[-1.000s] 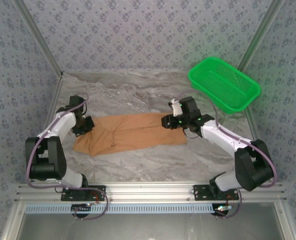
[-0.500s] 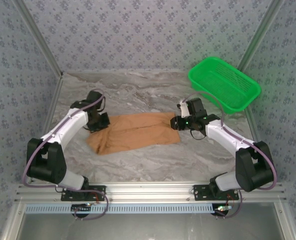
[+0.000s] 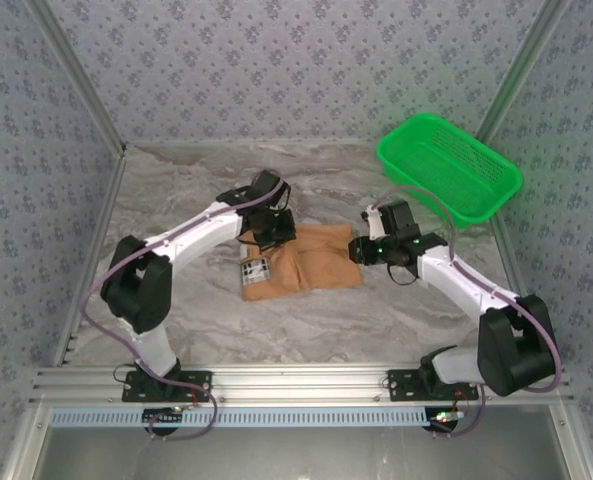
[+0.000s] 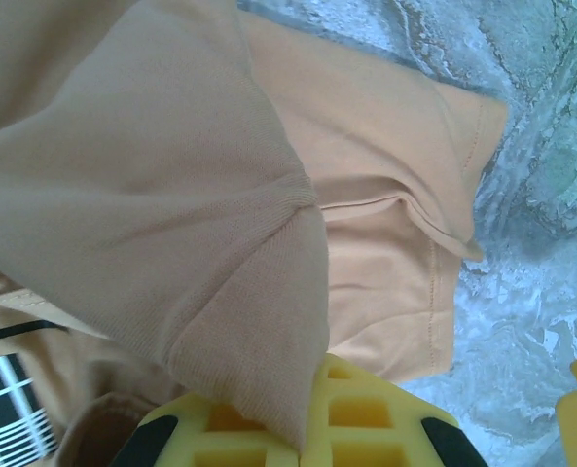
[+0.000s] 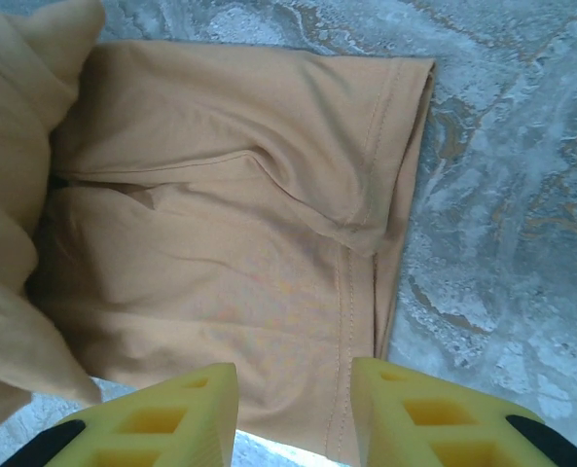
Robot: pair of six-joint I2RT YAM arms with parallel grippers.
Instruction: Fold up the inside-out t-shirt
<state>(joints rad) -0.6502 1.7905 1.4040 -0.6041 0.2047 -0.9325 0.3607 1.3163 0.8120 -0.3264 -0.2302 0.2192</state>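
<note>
The orange-tan t-shirt lies on the marble table, doubled over into a short rectangle. A black-and-white print shows on its turned-up underside at the left. My left gripper hovers over the shirt's back left corner, shut on a pinch of cloth. In the left wrist view the yellow fingertips meet on a hanging fold of the shirt. My right gripper stands open at the shirt's right edge. Its yellow fingers straddle the hemmed cloth from above, holding nothing.
A green mesh basket sits at the back right corner, raised on the table's edge. Bare marble table stretches left of the shirt and in front of it. Patterned walls close off three sides.
My left arm swept right, carrying the shirt's left end across and over the rest, so the shirt is now half as long. The right gripper edged slightly right and stayed open.
</note>
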